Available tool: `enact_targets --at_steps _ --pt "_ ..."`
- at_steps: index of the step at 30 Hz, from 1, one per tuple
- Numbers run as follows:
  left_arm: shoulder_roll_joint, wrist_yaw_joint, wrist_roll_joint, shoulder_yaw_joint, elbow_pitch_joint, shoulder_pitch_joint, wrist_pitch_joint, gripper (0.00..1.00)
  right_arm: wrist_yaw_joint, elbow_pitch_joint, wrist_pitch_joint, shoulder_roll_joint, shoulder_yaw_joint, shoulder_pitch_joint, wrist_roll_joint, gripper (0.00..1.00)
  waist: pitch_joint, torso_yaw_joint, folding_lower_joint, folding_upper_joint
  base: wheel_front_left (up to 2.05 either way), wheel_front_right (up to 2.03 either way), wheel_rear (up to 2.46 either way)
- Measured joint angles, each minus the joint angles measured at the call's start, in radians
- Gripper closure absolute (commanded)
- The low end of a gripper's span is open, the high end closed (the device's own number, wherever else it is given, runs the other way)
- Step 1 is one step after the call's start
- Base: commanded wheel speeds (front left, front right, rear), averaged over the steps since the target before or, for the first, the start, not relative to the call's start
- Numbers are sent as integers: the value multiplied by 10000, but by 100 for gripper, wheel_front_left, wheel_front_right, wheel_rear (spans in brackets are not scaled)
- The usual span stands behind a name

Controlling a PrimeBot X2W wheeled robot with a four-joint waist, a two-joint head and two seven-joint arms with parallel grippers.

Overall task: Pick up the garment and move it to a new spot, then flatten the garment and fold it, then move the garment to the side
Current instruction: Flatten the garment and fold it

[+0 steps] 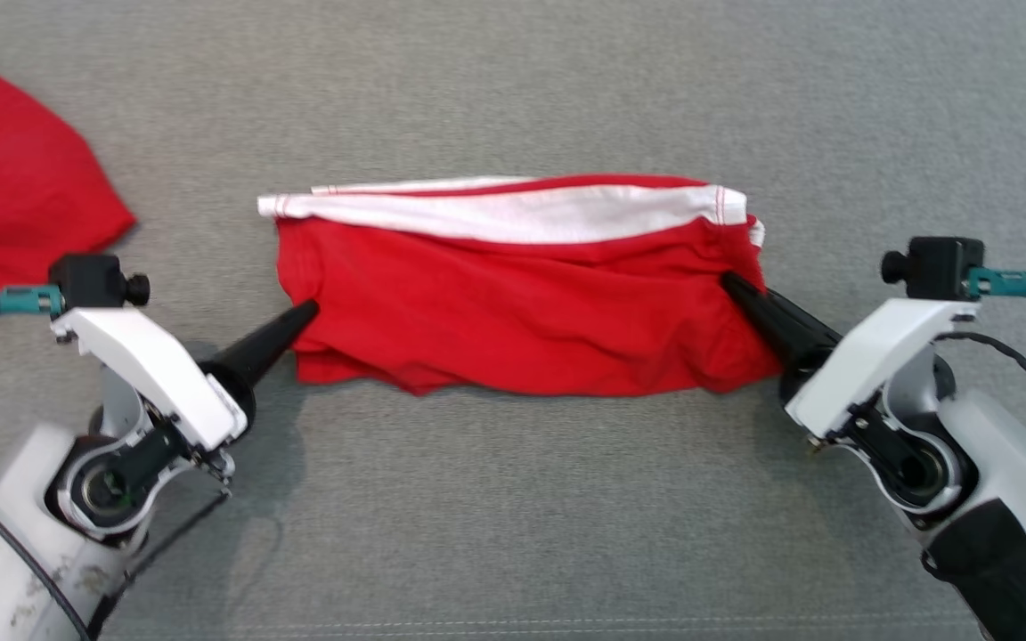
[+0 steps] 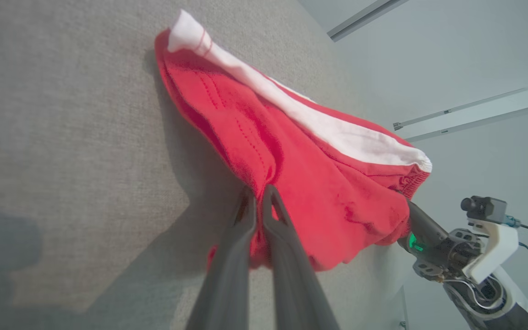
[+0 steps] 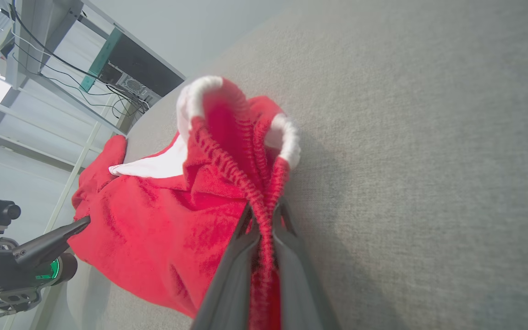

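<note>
**A:** On the grey surface (image 1: pixel 513 80), where is the garment (image 1: pixel 513 303)?

**B:** At the middle, stretched sideways between the two grippers. Its white band (image 1: pixel 522 214) runs along the far edge and the red body is nearer the robot.

**A:** What is the left gripper (image 1: pixel 309 310) doing?

**B:** Its fingers are pressed together on the garment's left edge. The left wrist view shows red fabric pinched between the tips.

**A:** And the right gripper (image 1: pixel 729 280)?

**B:** Clamped on the right edge, with a gathered ridge of cloth running down between its two fingers.

**A:** Does the garment lie flat?

**B:** No, it is wrinkled, and the lower edge sags in the middle. Whether it is lifted clear of the surface I cannot tell.

**A:** Anything else nearby?

**B:** A second red cloth (image 1: pixel 14 187) lies at the far left, well apart from the garment.
</note>
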Motion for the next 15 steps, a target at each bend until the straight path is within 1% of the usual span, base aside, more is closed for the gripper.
enact_targets --at_steps 3,7,11,15 --pt "35 -82 73 -2 -535 601 -320 100 0 -291 240 -188 -523 567 -6 100 -184 357 0 0 0 0 0" --pt "188 -67 196 -8 -1145 1153 -575 100 0 -518 577 -198 -1281 1265 -90 100 -408 693 0 0 0 0 0" --pt "213 33 280 -109 -1515 1430 -660 100 0 -1099 1024 100 -1988 2064 -84 100 -581 811 0 0 0 0 0" --pt "224 240 282 -190 -1536 1748 -656 100 0 -1321 1390 399 -2552 2911 -677 100 -689 681 0 0 0 0 0"
